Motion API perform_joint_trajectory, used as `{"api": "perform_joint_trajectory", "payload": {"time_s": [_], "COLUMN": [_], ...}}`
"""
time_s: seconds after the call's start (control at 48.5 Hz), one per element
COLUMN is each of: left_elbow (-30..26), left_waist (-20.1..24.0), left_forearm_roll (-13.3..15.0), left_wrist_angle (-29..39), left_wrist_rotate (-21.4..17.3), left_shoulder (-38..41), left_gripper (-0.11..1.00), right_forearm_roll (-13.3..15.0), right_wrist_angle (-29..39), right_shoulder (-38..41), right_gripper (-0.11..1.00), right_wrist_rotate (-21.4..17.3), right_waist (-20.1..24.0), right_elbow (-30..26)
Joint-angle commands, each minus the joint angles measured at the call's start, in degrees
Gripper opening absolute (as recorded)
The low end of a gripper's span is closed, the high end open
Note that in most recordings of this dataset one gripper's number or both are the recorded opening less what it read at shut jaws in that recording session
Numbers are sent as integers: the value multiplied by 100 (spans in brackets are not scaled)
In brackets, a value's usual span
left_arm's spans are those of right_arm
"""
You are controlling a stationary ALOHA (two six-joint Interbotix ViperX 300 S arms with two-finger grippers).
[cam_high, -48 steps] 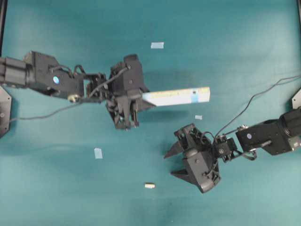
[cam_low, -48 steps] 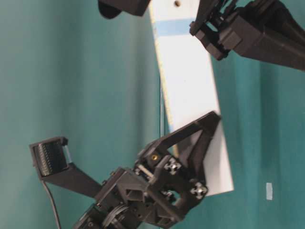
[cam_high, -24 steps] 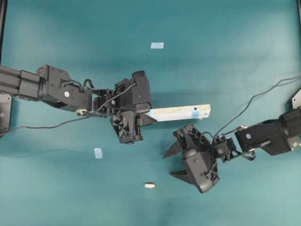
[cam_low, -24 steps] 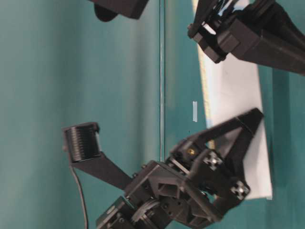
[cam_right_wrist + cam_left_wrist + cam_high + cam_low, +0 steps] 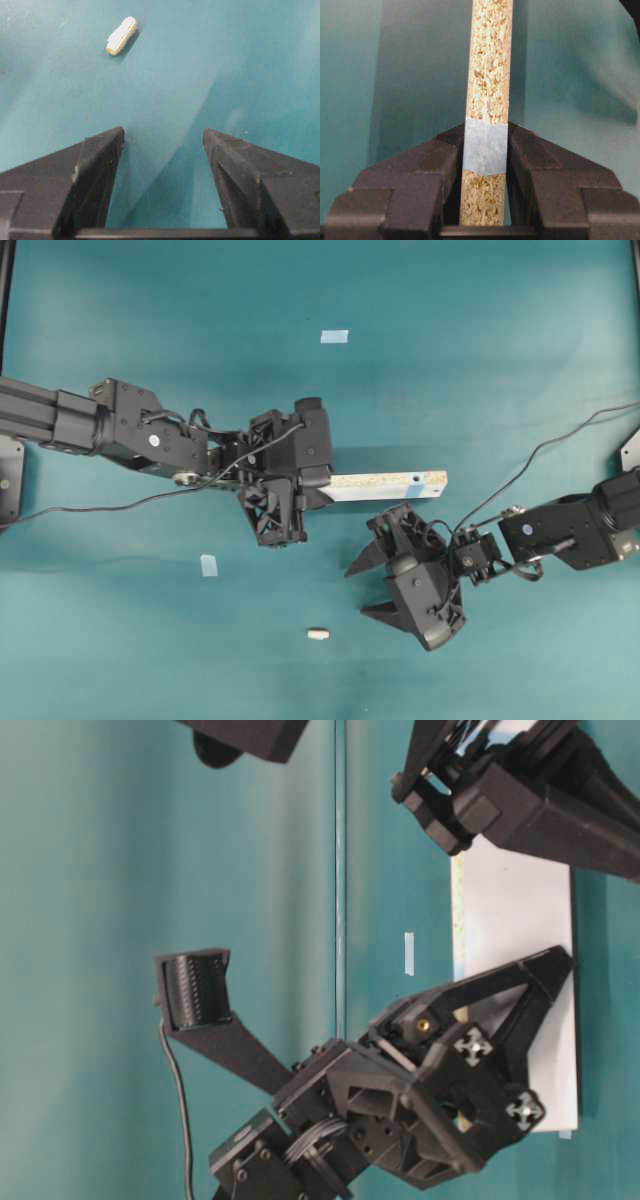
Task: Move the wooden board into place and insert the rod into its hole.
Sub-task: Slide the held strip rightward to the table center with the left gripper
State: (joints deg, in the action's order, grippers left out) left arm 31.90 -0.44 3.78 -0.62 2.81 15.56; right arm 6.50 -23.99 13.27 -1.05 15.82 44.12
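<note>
My left gripper is shut on the left end of the wooden board, which stands on its long side with the speckled tan edge facing up. In the left wrist view the jaws clamp both faces of the board at a pale-blue tape band. A small dark hole shows in the upper edge near the free right end. The rod lies on the mat, a short cream peg. My right gripper is open and empty, just right of the rod, which lies ahead and to the left of the jaws.
Pale-blue tape squares lie on the teal mat at the top middle and lower left. The right arm's cable loops over the mat at the right. The board's white face stands close behind the right gripper's fingers.
The left gripper rolled the board from tilted, face showing, to standing on edge. It also carried it a little nearer the right gripper. The right gripper stayed open and barely moved.
</note>
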Motion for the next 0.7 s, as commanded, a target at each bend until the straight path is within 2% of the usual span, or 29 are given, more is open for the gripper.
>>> {"api": "perform_joint_trajectory", "payload": {"time_s": [0.0,0.144,0.289,0.475,0.681], "left_elbow": [-185,-237,-237,-229,-255], "left_waist": [18,-9,18,26,70], "left_forearm_roll": [-18,-18,-18,-18,-9], "left_wrist_angle": [35,62,378,782,809], "left_wrist_rotate": [-123,-431,-721,-729,-712], "left_shoulder": [-70,-44,-53,-79,-79], "left_gripper": [22,22,22,22,22], "right_forearm_roll": [-9,0,0,-9,0], "right_wrist_angle": [-18,-18,-18,-18,-18], "right_shoulder": [-185,-185,-185,-193,-193], "right_gripper": [72,72,72,72,72], "right_wrist_rotate": [9,9,9,9,9], "right_waist": [9,9,9,9,9], "right_elbow": [-88,-88,-88,-97,-88]}}
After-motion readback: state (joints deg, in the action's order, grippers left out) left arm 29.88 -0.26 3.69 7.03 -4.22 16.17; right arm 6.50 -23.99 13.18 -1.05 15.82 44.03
